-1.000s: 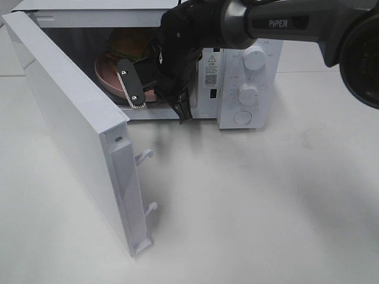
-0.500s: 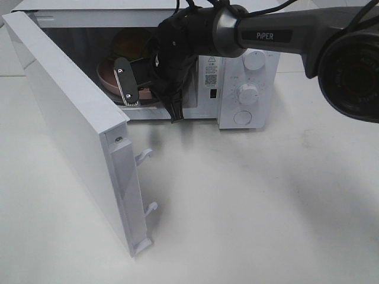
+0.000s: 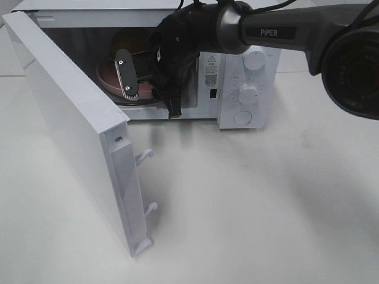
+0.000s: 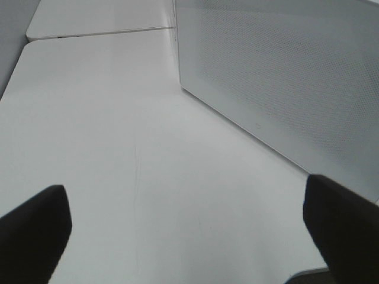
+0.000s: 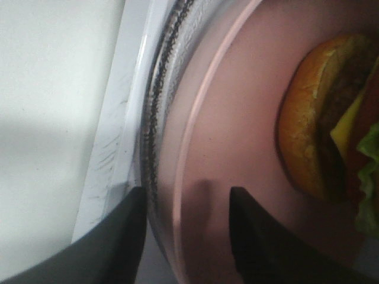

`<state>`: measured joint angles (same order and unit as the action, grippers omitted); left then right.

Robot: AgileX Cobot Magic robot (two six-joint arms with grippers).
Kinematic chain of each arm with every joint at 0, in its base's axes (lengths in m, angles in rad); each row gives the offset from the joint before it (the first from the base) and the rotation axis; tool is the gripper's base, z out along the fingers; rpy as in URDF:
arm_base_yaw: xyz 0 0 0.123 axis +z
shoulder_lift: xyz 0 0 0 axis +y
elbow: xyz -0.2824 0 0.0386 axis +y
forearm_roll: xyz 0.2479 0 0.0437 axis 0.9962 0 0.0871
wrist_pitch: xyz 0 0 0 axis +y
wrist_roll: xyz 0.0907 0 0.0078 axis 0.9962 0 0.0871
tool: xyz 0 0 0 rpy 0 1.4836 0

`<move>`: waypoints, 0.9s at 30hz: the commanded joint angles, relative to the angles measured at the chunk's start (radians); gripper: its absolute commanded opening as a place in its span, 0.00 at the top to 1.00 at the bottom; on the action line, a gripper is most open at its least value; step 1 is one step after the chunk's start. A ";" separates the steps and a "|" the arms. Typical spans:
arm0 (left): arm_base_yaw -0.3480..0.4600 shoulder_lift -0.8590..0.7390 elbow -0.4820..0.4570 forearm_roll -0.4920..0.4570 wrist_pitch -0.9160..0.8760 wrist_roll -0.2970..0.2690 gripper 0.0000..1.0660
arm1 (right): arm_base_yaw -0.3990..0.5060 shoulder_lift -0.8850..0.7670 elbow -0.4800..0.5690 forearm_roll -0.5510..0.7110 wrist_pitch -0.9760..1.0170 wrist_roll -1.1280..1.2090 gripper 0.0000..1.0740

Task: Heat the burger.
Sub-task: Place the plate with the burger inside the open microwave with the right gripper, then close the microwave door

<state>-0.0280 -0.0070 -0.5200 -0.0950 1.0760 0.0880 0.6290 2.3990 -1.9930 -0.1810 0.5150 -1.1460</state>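
Microwave door (image 3: 65,118) stands wide open, far left. The left gripper (image 4: 186,225) hangs over the table (image 4: 118,148) just beside the door's perforated panel, fingers wide apart, holding nothing. Risk here: if it shoves the door shut too soon, the door hits the right arm, which reaches into the cavity.

Inside, the burger (image 3: 131,41) sits on the pink plate (image 3: 108,74), toward the plate's back. The plate is on the glass turntable (image 5: 155,118), its front rim close to the turntable's edge near the cavity mouth. The right gripper (image 5: 185,201) straddles that rim: fingers apart w/ the rim btwn them, seemingly not pinching.

Main worries:
- Backing out at an angle could snag a finger on the rim, dragging the plate fwd or tipping it, and the burger slides off.
- The plate may sit too far fwd and foul the door on closing. Can't tell the clearance.
- The wrist and cable pass close to the cavity's front frame and could catch on exit.

Far right, the dials (image 3: 249,93) have no gripper near them. Door not shut, so heating prob. not started.
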 commanded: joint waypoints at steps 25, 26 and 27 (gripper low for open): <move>-0.006 -0.014 0.003 -0.004 -0.008 -0.002 0.06 | 0.003 -0.350 0.511 0.054 -0.133 0.096 0.29; -0.006 -0.014 0.003 -0.004 -0.008 -0.002 0.06 | 0.003 -0.379 0.544 0.046 -0.140 0.116 0.29; -0.006 -0.014 0.003 -0.004 -0.008 -0.002 0.06 | 0.003 -0.379 0.544 0.046 -0.140 0.116 0.29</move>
<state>-0.0280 -0.0070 -0.5200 -0.0950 1.0760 0.0880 0.6290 2.0520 -1.4720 -0.1300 0.3860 -1.0540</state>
